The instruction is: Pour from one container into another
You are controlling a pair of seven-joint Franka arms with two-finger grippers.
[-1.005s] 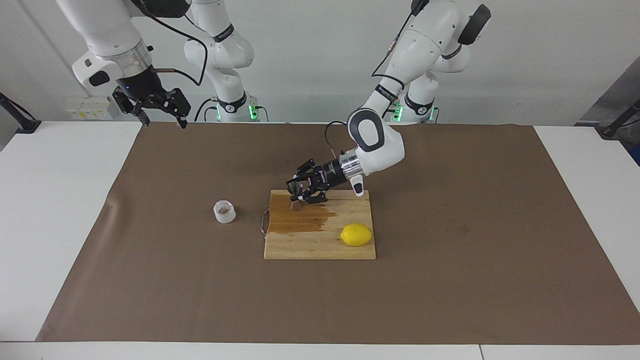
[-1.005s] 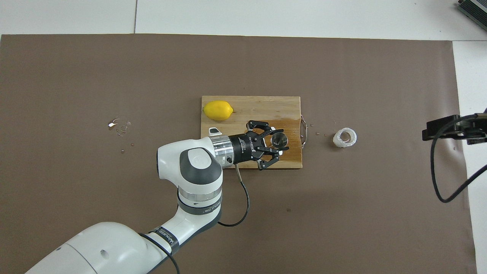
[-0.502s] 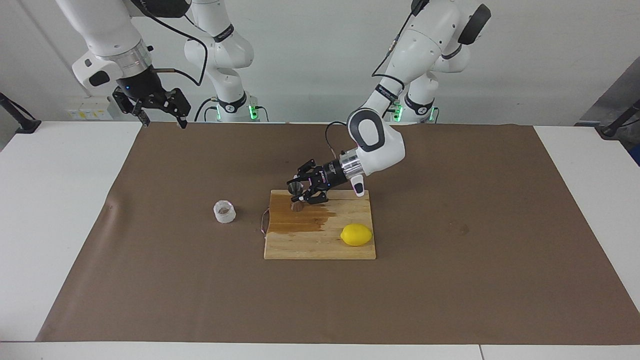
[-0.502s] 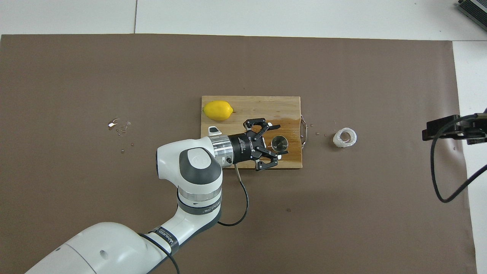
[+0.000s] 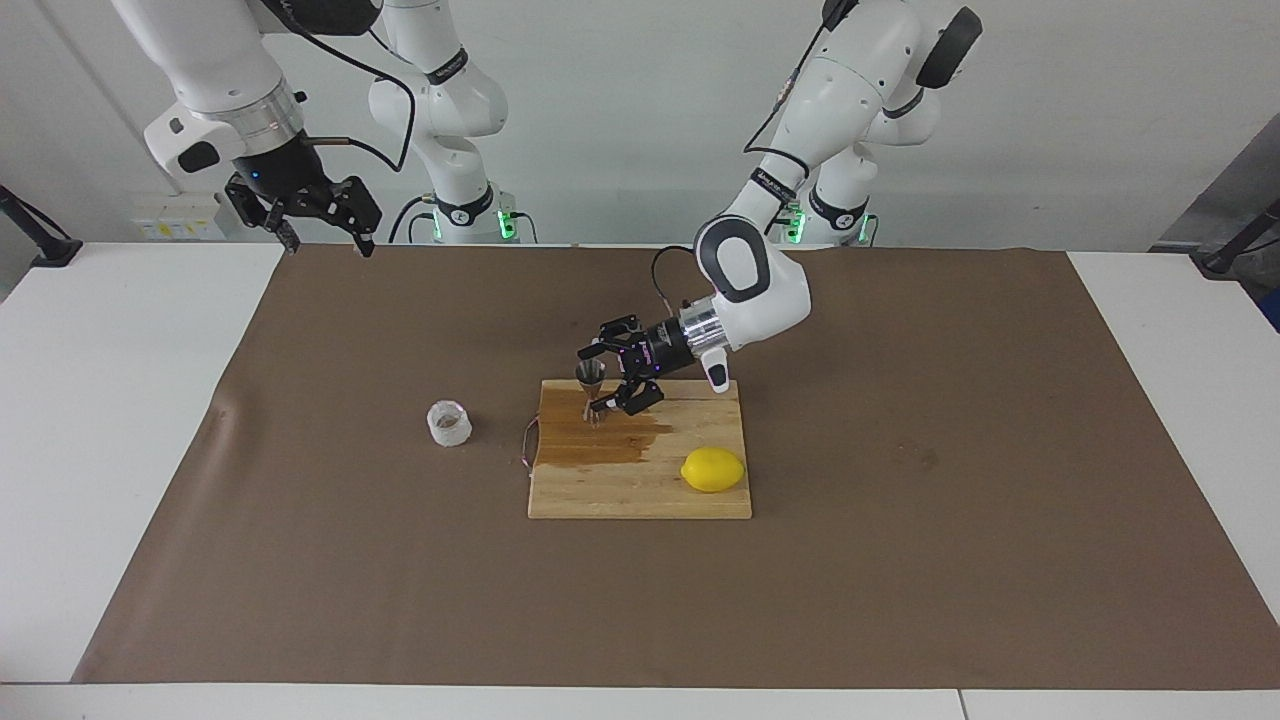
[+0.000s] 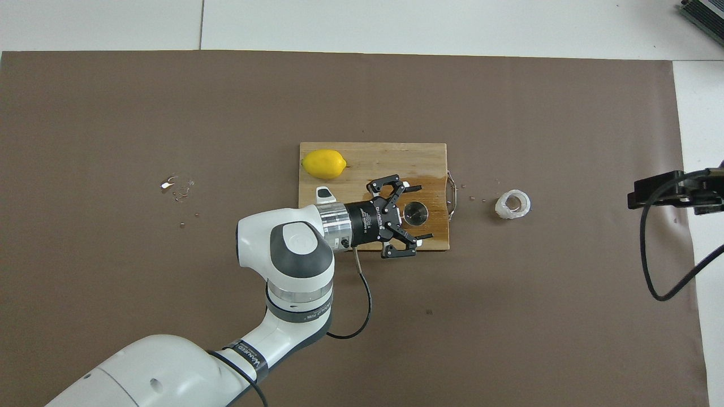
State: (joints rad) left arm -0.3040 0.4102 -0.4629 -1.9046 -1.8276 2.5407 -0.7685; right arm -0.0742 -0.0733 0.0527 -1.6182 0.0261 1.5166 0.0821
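Note:
The steel hourglass jigger (image 5: 592, 390) stands upright on the wooden cutting board (image 5: 640, 490), at the corner nearest the robots toward the right arm's end; it also shows in the overhead view (image 6: 416, 212). My left gripper (image 5: 600, 380) is open, low over the board, with one finger on each side of the jigger and not touching it; it also shows in the overhead view (image 6: 419, 211). The translucent ribbed cup (image 5: 449, 423) sits on the brown mat beside the board, toward the right arm's end, and appears in the overhead view (image 6: 513, 204). My right gripper (image 5: 320, 235) waits open, high over the middle of the mat's side edge.
A lemon (image 5: 712, 469) lies on the board's corner farthest from the robots, toward the left arm's end. A dark wet patch (image 5: 610, 440) covers the board around the jigger. Water drops (image 6: 176, 186) lie on the mat toward the left arm's end.
My left gripper has opened and let go of the jigger, which now stands free on the board. The right arm has not moved.

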